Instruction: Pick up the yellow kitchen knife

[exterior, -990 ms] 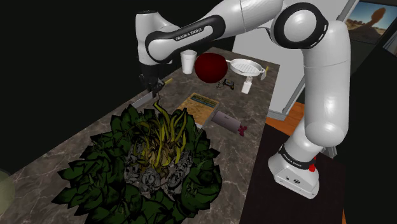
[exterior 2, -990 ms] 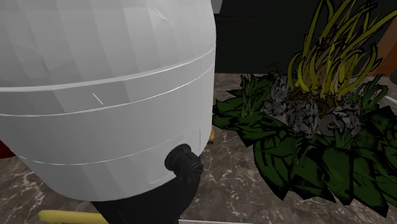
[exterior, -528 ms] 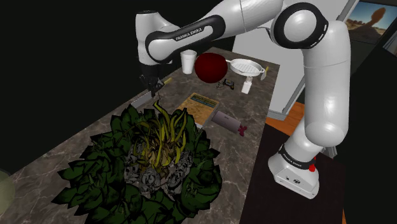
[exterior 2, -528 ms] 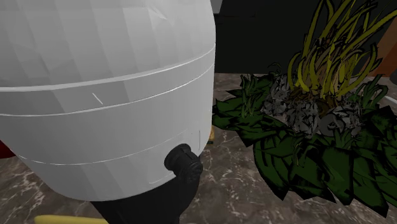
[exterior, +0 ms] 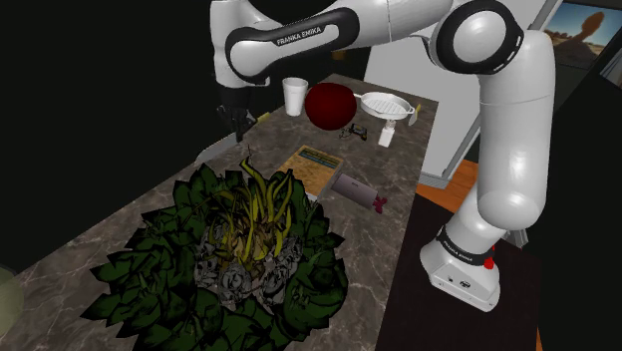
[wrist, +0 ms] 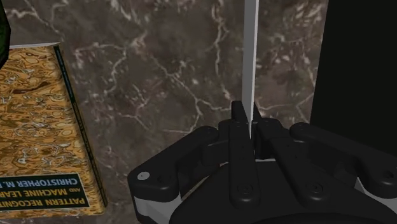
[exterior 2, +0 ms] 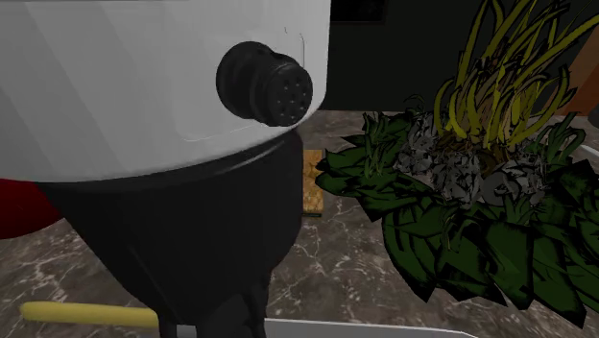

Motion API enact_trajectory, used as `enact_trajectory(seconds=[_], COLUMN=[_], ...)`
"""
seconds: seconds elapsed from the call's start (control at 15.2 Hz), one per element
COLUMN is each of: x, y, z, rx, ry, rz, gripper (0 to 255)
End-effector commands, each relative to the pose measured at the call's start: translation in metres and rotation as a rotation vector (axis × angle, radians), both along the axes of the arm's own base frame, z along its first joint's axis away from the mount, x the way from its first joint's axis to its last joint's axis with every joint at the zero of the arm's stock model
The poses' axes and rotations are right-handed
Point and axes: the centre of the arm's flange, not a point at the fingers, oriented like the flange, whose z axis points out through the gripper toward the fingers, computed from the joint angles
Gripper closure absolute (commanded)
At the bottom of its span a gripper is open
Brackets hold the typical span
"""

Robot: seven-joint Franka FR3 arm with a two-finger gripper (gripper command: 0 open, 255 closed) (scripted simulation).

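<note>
Between fingers of tool (wrist: 247, 119): thin pale blade of knife (wrist: 250, 57), clamped, seen edge-on, running away over marble tabletop (wrist: 159, 70). Grasp done, by judgement. Lift probably begun; if fully clear of tabletop, cannot tell. Left to do: raise higher. Yellow rounded handle (exterior 2: 82, 313) low at second exterior view's left, close over tabletop. Further off, book (wrist: 35, 127), lying flat.

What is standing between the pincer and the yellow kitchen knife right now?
Nothing visible. The pincer clasps the knife by its pale blade, over the marble counter; the book lies off to one side.
</note>
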Motion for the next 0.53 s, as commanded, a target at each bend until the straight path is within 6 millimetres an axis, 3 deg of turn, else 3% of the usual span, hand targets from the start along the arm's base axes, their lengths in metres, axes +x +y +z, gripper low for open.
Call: enact_trajectory(seconds=[0.0, 0.46], x=[0.001, 0.001], y=[0.0, 0.0], z=[0.01, 0.043], rx=[0.0, 0.0], ry=[0.0, 0.0], rz=[0.0, 0.0], gripper=[255, 255])
